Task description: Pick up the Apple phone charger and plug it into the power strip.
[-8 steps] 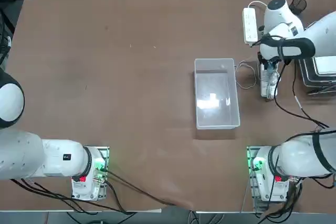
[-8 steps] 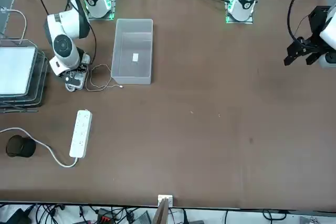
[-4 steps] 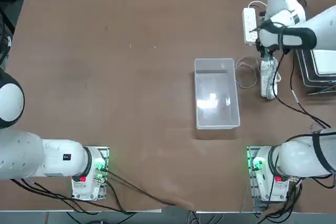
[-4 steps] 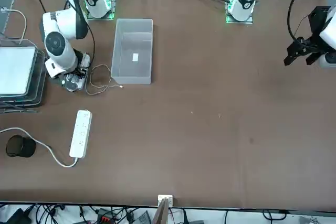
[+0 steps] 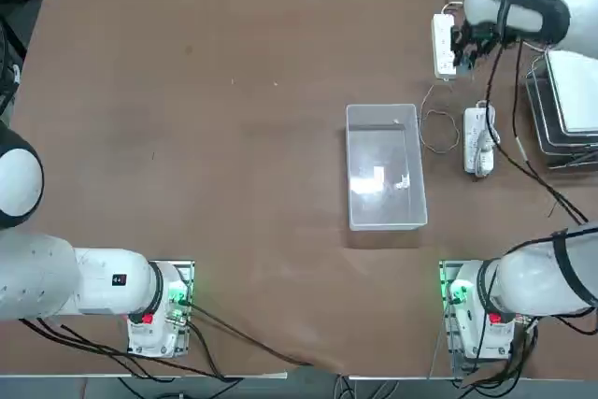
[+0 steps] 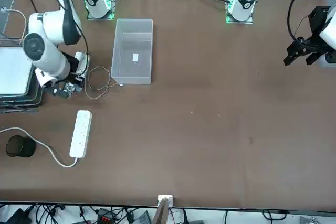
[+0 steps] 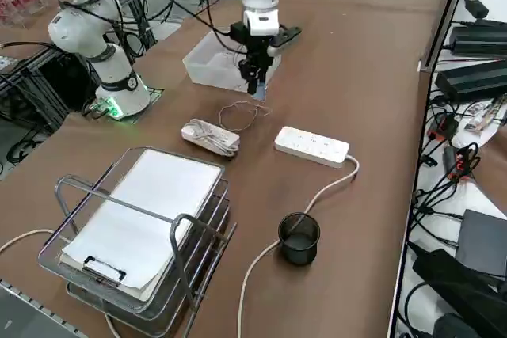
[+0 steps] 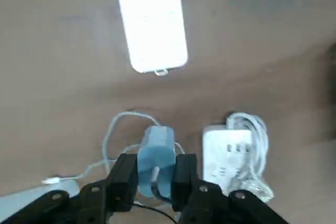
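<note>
We had the right gripper (image 8: 156, 165) clamped on the Apple phone charger (image 8: 156, 148), with one finger on each side of the little block. It looked to us as if the charger hung over the bench (image 7: 356, 77), and its thin wire (image 8: 107, 137) looped out close by. The power strip (image 7: 313, 146) lay flat near it, and the charger was not plugged in. We thought the hard part would be lining up. If the block was tipped a bit, its pins could miss the tiny holes and bump the top. A hard push could then make the block twist or slip, or make the strip slide, as we saw nothing holding it down. The wire could also catch on the shorter strip (image 7: 211, 138), which had a cord bundled on it, and tug the charger crooked. We could also pick the wrong strip, since both were white.
</note>
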Robot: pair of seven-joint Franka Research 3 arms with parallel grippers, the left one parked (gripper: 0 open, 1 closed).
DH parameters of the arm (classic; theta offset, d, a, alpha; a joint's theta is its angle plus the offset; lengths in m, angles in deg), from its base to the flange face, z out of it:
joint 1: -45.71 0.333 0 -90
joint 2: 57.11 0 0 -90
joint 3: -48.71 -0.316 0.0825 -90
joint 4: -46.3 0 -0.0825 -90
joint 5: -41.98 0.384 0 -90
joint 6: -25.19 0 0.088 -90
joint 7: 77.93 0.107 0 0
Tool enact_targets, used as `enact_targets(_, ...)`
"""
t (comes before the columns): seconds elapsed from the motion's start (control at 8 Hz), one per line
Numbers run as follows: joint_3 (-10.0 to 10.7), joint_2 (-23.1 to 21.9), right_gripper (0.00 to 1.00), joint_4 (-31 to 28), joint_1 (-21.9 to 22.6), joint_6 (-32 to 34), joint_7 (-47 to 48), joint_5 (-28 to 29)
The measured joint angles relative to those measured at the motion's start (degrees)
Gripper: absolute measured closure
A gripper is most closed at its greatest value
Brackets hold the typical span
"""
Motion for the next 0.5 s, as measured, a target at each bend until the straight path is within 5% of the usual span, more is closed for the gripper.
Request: enact_targets(0.5, 0.40, 9.95, 0.64, 9.19, -1.23, -0.19, -6.89, 4.84)
